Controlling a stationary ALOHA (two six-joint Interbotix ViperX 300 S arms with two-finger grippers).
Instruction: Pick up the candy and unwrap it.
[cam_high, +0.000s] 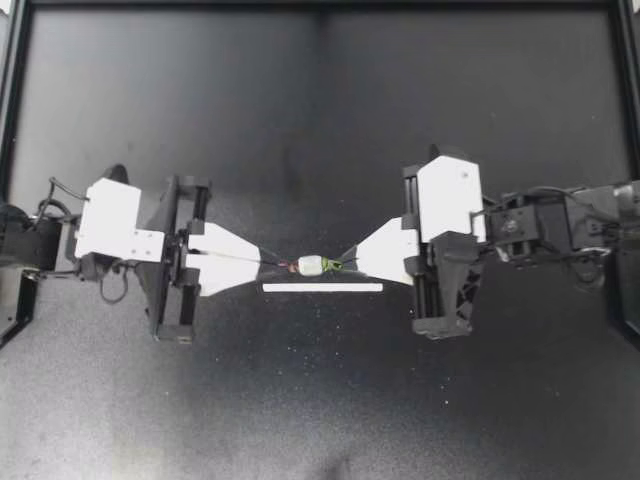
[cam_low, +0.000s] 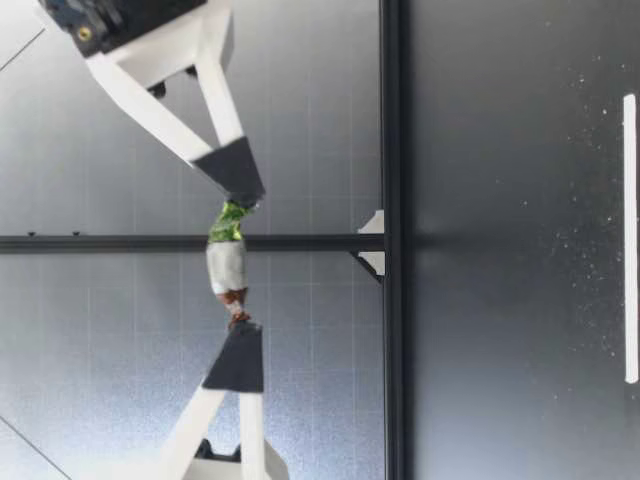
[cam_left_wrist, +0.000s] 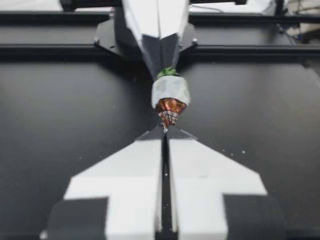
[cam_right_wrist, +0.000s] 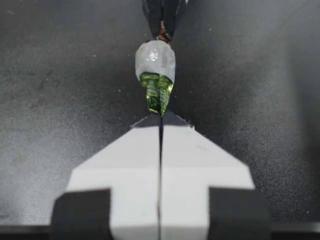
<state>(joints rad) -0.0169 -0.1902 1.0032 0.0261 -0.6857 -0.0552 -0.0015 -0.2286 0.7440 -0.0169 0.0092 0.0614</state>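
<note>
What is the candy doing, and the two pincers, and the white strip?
candy: wrapped, held up off the table, stretched between both pincers
left pincer: shut on the candy's brown twisted end
right pincer: shut on the candy's green twisted end
white strip: lying flat on the table

The table (cam_high: 320, 100) is a matte black surface, dusted with pale specks and evenly lit from above. A black frame rail (cam_high: 320, 4) borders its far edge and sides. A thin white strip (cam_high: 322, 287) lies flat on it. Seen from the low view, a grey gridded backdrop (cam_low: 100, 140) stands beyond the table, with an upright black post (cam_low: 100, 243) before it and a white bracket (cam_low: 374, 224) at the post's foot.
</note>
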